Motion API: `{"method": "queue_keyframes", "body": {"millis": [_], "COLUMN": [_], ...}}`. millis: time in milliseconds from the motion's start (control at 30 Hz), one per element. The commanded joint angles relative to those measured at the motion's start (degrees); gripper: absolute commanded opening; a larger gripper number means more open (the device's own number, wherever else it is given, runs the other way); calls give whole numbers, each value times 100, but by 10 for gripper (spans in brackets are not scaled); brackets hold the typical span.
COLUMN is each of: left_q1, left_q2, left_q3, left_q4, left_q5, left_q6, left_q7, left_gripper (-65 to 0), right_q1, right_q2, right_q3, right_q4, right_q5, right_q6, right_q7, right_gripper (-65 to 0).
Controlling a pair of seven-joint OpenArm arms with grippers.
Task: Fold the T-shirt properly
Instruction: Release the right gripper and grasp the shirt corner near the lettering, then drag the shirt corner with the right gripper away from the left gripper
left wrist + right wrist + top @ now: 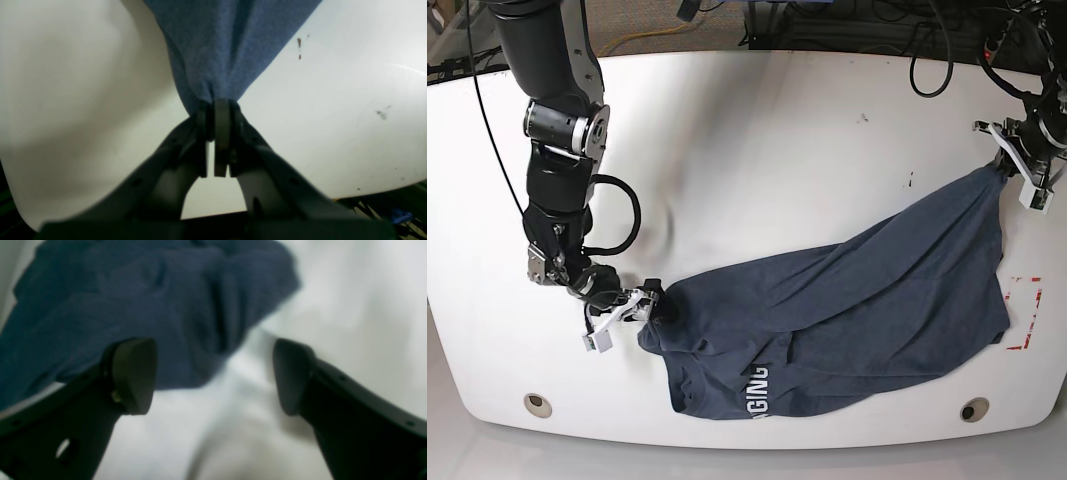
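Here the T-shirt (857,320) lay crumpled across the lower middle and right of the white table (757,140) in the base view, white lettering showing near its bottom edge; one corner stretched up to the upper right of the frame, where the left gripper (1007,160) pinched it; in the left wrist view the jaws were pressed together on a gathered bunch of blue fabric (217,60) at centre frame; the shirt's opposite end sat at the lower left of the base view, just beside the right gripper (649,303); in the right wrist view its fingers (133,373) stood wide apart, holding nothing, the dark cloth (133,306) filling the upper left behind them.
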Motion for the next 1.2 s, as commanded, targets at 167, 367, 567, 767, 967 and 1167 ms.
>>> {"method": "queue_keyframes", "body": {"millis": [167, 367, 567, 767, 967, 1167], "left_q1": [-44, -44, -79, -404, -853, -879], "left_q2": [-109, -109, -118, -127, -162, -267], "left_q3": [-49, -49, -49, -49, -41, -49], "left_q4": [94, 76, 68, 103, 103, 103], "left_q5": [-25, 11, 19, -16, -25, 19], "left_q6": [22, 22, 22, 22, -48, -690], "left_q7": [-106, -106, -106, -106, -106, -88], "left_gripper": [-646, -646, -646, -646, -646, -646], "right_q1": [246, 237, 264, 105, -369, -1064], "right_q2": [-225, -340, -313, -50, 179, 311], "right_q3": [2, -482, -842, -807, -429, 20], "right_q4": [-503, -503, -442, 596, 2460, 4288], "right_q5": [104, 113, 148, 175, 351, 579], "right_q6": [47, 47, 47, 47, 47, 47], "right_q7": [964, 1395, 1518, 639, -653, -2016], "right_gripper": [-141, -319, -650, -650, -650, -650]}}
